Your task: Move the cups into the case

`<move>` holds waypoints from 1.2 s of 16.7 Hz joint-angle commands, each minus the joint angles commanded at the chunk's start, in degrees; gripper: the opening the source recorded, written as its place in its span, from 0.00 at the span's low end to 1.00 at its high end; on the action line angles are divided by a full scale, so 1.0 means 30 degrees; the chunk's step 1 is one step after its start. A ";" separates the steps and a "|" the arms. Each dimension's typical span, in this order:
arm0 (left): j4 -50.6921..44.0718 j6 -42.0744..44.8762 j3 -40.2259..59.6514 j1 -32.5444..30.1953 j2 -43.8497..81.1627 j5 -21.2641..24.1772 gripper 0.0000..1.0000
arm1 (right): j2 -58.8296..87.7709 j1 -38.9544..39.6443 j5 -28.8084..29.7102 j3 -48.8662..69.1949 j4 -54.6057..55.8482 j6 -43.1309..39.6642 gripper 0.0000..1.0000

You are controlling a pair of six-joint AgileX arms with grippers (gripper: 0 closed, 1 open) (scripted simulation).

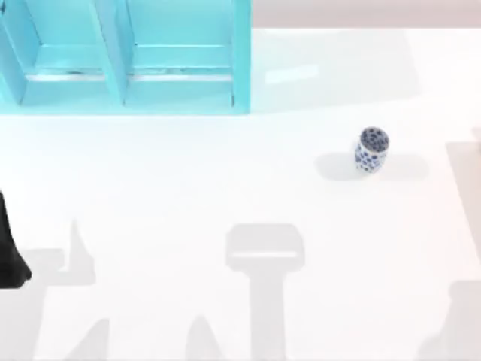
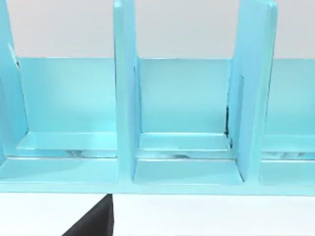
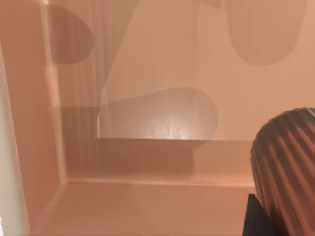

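Note:
The case [image 1: 128, 60], a large turquoise shelf cabinet with upright dividers, stands at the table's back left, and the left wrist view faces its open compartments [image 2: 184, 123]. A white cup with a blue floral pattern [image 1: 371, 150] stands upright on the table at the right. The reddish-brown ribbed cup [image 3: 288, 172] sits close in the right wrist view, raised off the table against peach-coloured walls, with my right gripper [image 3: 257, 219] shut on it. My left gripper [image 1: 9, 256] is at the table's left edge, in front of the case, and a dark part of it [image 2: 93, 221] appears in its wrist view.
The white table [image 1: 225, 180] stretches open between the case and the floral cup. Grey shadows lie along the front and the right edge.

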 joint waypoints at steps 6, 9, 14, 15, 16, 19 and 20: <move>0.0000 0.0000 0.0000 0.0000 0.0000 0.0000 1.00 | 0.0078 -0.0023 0.0003 -0.0141 0.0132 -0.0009 0.15; 0.0000 0.0000 0.0000 0.0000 0.0000 0.0000 1.00 | 0.0078 -0.0023 0.0003 -0.0141 0.0132 -0.0009 0.38; 0.0000 0.0000 0.0000 0.0000 0.0000 0.0000 1.00 | 0.0078 -0.0023 0.0003 -0.0141 0.0132 -0.0009 0.75; 0.0000 0.0000 0.0000 0.0000 0.0000 0.0000 1.00 | 0.0078 -0.0023 0.0003 -0.0141 0.0132 -0.0009 0.83; 0.0000 0.0000 0.0000 0.0000 0.0000 0.0000 1.00 | 0.0078 -0.0023 0.0003 -0.0141 0.0132 -0.0009 0.90; 0.0000 0.0000 0.0000 0.0000 0.0000 0.0000 1.00 | 0.0078 -0.0023 0.0003 -0.0141 0.0132 -0.0009 1.00; 0.0000 0.0000 0.0000 0.0000 0.0000 0.0000 1.00 | 0.0078 -0.0023 0.0003 -0.0141 0.0132 -0.0009 1.00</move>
